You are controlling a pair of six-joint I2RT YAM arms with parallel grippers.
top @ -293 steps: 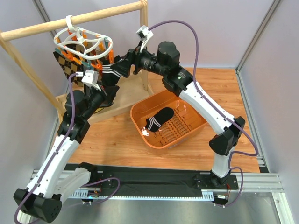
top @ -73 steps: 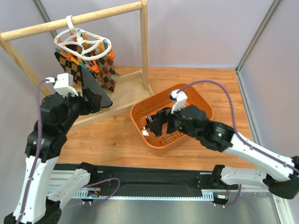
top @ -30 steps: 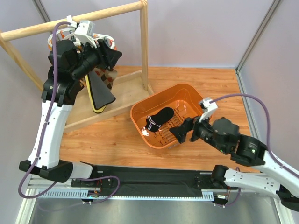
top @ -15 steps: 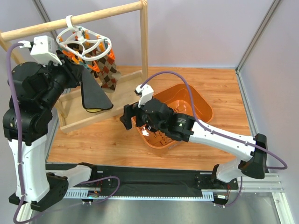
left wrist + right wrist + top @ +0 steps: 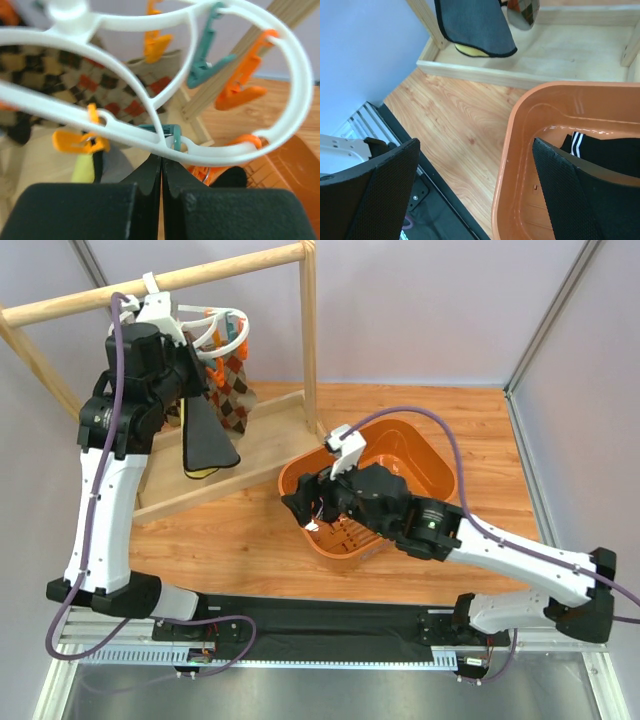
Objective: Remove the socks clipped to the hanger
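Though shut, left fingers (image 5: 145, 182) beneath hanger (image 5: 125, 132).

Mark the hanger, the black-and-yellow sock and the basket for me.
hanger (image 5: 302, 87), left wrist view, right outer rim.
black-and-yellow sock (image 5: 470, 22), right wrist view, dark hanging end.
orange basket (image 5: 525, 150), right wrist view, inner left wall.

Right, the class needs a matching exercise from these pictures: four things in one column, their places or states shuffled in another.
1 striped sock
2 black-and-yellow sock
3 left gripper
4 right gripper

A open, over the basket rim
B hangs under the hanger
C lies in the basket
D shut, at the hanger ring

Pairs: 1-C, 2-B, 3-D, 4-A
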